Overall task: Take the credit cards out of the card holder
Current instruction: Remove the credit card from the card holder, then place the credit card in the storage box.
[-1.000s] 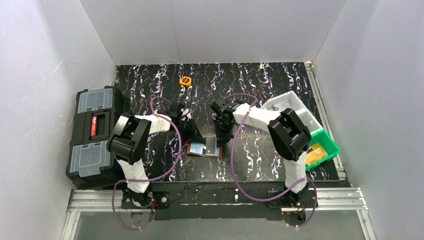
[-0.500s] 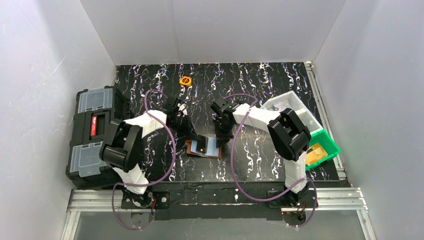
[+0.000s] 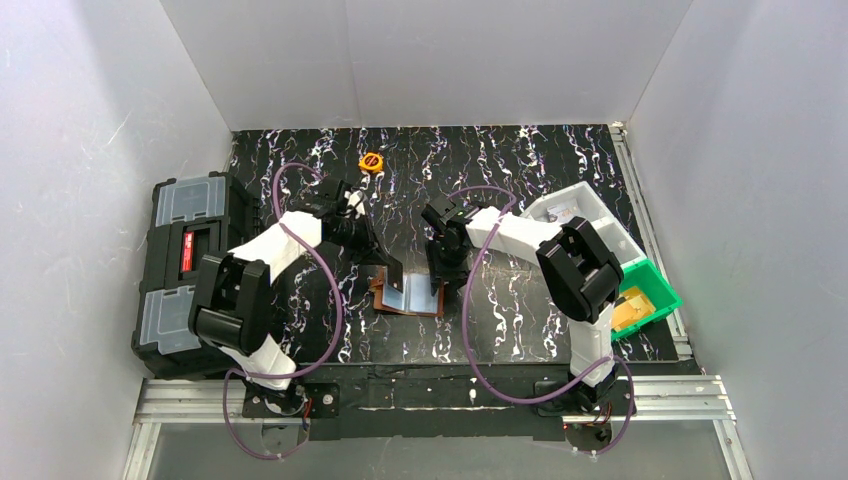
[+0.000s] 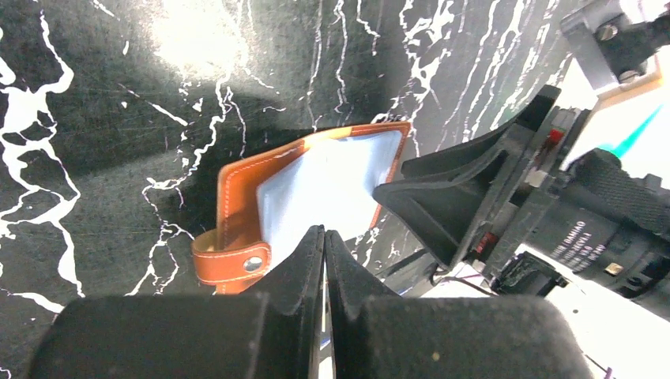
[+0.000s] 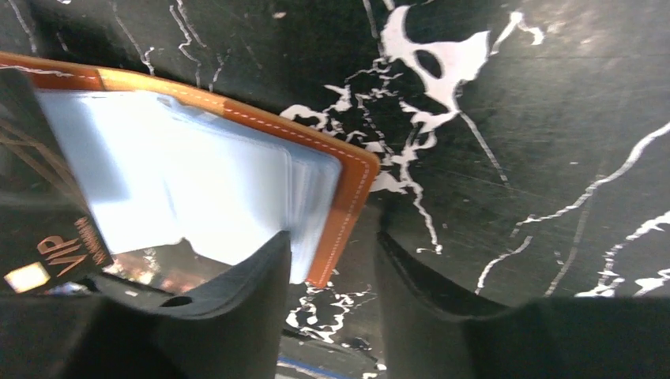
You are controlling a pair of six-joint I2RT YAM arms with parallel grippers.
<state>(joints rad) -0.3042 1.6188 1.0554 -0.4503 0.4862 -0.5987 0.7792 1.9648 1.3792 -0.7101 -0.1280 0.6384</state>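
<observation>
The brown leather card holder (image 3: 410, 297) lies open on the black marbled table, its pale blue-grey pockets up; it also shows in the left wrist view (image 4: 316, 189) and the right wrist view (image 5: 197, 174). My left gripper (image 3: 388, 265) (image 4: 324, 237) is shut on the thin edge of a dark credit card (image 5: 47, 229) with gold VIP lettering, held tilted over the holder's left leaf. My right gripper (image 3: 443, 283) (image 5: 332, 260) is open and straddles the holder's right edge. One of its fingers (image 5: 237, 300) rests on the pockets, the other stands on the table.
A black toolbox (image 3: 185, 260) with grey lids stands at the left edge. A small round orange object (image 3: 371, 160) lies at the back. A white bin (image 3: 580, 215) and a green bin (image 3: 645, 295) stand at the right.
My left gripper has risen and pulled back from the holder's left leaf with the dark card in it. The right gripper has stayed at the holder's right edge.
</observation>
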